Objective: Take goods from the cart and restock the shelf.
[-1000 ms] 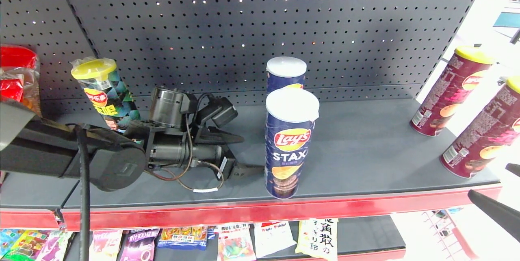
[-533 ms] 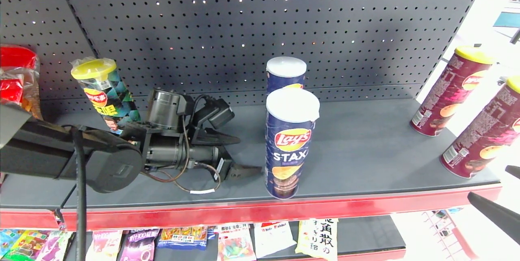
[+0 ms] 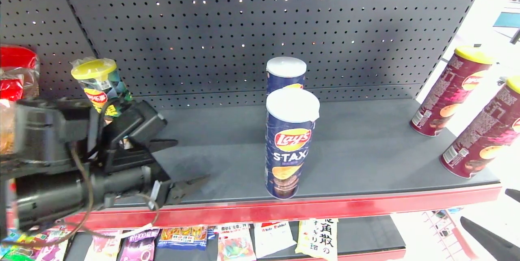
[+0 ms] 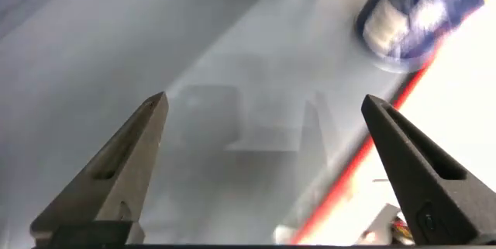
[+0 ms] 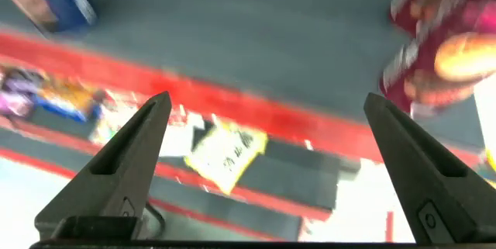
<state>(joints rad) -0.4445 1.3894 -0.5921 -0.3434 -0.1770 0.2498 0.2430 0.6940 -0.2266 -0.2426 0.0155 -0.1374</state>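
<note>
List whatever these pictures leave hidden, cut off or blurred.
Yellow-lidded can: head view, lower body hidden behind the left arm.
Rear blue can: head view, lower part hidden by the front blue can.
Nearer maroon can: head view, cut off by the right edge.
Front blue can: left wrist view, blurred, print unreadable.

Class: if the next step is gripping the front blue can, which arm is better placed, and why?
Likely left: the left end effector is open, level with the shelf, tips pointing toward the front blue can. The right end effector, also open, sits off the shelf's right front corner, farther away.
</note>
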